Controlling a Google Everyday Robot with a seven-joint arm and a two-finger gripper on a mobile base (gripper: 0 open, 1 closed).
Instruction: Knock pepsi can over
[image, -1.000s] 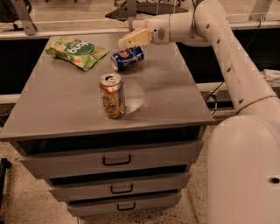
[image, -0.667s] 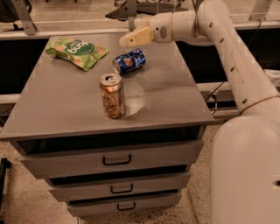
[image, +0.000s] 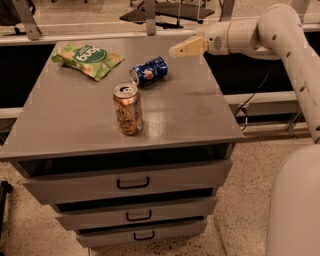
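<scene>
Camera view shows the pepsi can (image: 148, 71) lying sideways on the worktop (image: 190, 115), so the task looks done. The pincer (image: 176, 51), open and empty, hovers nearby.

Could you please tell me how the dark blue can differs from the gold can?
The small dark blue metal pepsi can lies on its side; the gold metal can stands upright. The pepsi can sits farther back; the gold one nearer the front. Both rest on the grey cabinet. The tool hovers near the pepsi can.
</scene>
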